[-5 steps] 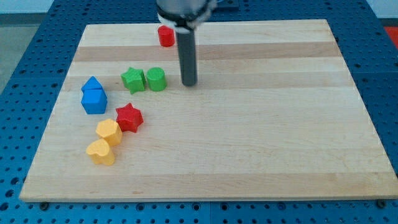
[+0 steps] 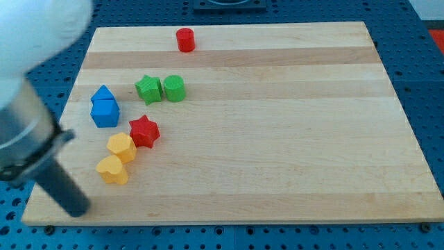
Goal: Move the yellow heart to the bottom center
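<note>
The yellow heart (image 2: 112,169) lies at the view's lower left of the wooden board (image 2: 277,139). A yellow hexagon-like block (image 2: 121,146) touches it just above. A red star (image 2: 144,130) sits beside that block, to its upper right. My tip (image 2: 75,207) is at the board's bottom left corner, to the lower left of the yellow heart, apart from it. The arm's pale body fills the view's left edge.
Two blue blocks (image 2: 104,108) sit together at the left. A green star (image 2: 148,89) and a green cylinder (image 2: 174,88) stand side by side above the red star. A red cylinder (image 2: 184,39) stands near the view's top edge.
My tip has swung from right of the green cylinder down to the board's bottom left corner. No block has moved.
</note>
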Action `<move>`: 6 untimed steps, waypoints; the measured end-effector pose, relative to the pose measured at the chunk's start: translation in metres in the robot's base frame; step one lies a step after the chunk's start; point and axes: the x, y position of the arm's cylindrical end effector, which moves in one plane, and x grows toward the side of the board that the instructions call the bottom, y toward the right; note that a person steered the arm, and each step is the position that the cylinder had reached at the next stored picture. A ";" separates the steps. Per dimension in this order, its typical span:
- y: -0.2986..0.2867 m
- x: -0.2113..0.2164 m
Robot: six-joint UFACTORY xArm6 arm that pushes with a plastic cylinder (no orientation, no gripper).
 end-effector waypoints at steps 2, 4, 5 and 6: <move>-0.044 -0.076; -0.004 -0.061; 0.067 -0.053; 0.167 -0.053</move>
